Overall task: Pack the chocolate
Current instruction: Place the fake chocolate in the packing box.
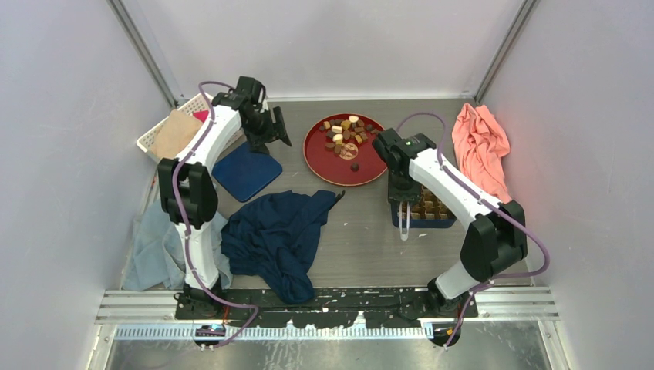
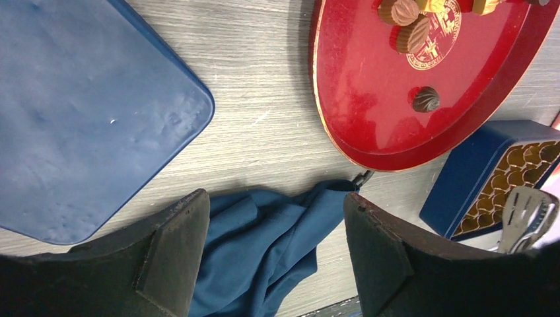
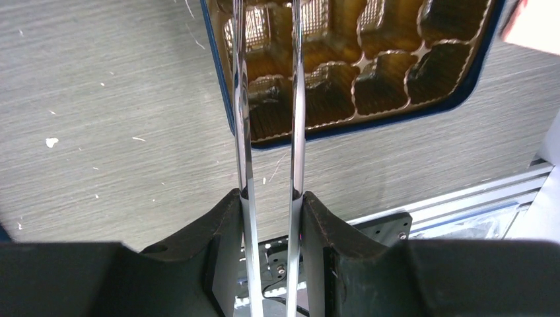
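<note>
Fabric nearest the arms: navy cloth (image 1: 278, 235) crumpled by the near edge of the tabletop (image 1: 362, 239), left of the middle, and a paler blue cloth (image 1: 154, 247) bunched beside it toward the near left corner.

Further in on the right side, navy box (image 2: 462, 178) with gold gridded compartments. Those seen from the right wrist empty, the others too hidden by the arm to judge.

Right gripper (image 3: 267, 198) above the box's near edge, jaws partly closed and clamped on a pair of metal tongs (image 3: 241, 132). Both blades parallel over a near corner compartment, tips cut off in the wrist view.

Flat blue lid (image 1: 245, 171) left of the middle, just beyond the navy cloth. Left gripper (image 2: 276, 198) poised by the lid's far side, jaws spread wide, holding nothing.

Red round tray (image 1: 324, 166) toward the far edge at the centre, near the box. Chocolate (image 1: 345, 132) clustered on its far half in dark, light brown and cream, with one dark piece (image 2: 426, 99) apart, nearer the front rim.

Pink cloth (image 1: 482, 146) along the far right side. White basket (image 1: 194, 102) in the far left corner.
</note>
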{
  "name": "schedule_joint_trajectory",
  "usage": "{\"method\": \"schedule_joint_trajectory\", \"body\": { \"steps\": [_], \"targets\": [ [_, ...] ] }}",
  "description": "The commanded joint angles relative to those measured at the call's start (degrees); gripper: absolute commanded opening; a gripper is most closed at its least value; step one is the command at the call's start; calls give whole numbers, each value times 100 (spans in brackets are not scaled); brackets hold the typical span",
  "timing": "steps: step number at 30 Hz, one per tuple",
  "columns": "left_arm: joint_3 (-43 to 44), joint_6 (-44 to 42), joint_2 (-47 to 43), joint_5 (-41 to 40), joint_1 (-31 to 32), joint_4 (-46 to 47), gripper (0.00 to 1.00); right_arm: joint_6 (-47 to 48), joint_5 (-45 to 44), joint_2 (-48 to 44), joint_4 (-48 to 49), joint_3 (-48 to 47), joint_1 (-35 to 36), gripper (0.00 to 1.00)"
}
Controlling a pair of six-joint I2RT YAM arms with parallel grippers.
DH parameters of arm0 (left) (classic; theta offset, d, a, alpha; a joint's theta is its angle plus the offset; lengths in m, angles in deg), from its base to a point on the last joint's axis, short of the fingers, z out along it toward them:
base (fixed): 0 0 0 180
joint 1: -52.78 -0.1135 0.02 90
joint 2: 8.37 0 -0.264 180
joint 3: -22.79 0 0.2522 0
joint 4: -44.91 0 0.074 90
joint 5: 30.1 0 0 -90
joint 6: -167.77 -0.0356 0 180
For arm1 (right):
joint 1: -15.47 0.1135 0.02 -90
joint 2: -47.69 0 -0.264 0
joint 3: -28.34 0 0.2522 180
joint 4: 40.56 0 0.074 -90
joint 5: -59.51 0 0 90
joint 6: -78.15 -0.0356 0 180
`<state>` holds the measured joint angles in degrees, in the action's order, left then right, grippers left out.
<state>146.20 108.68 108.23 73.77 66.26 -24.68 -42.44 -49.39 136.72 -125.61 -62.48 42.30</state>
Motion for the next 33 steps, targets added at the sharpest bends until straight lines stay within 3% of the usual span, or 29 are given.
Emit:
{"method": "schedule_joint_trajectory", "body": {
  "steps": [1,25,29,33],
  "targets": [
    [230,173,-7,235,-25,301,74,-225,133,-333,380,286,-11,3],
    [242,159,7,246,15,274,74,-166,228,-39,911,806,-25,4],
    [250,154,27,248,15,270,74,-175,228,0,910,771,-26,11],
    [244,136,25,217,15,268,74,-175,229,-3,888,794,-27,25]
  ]
}}
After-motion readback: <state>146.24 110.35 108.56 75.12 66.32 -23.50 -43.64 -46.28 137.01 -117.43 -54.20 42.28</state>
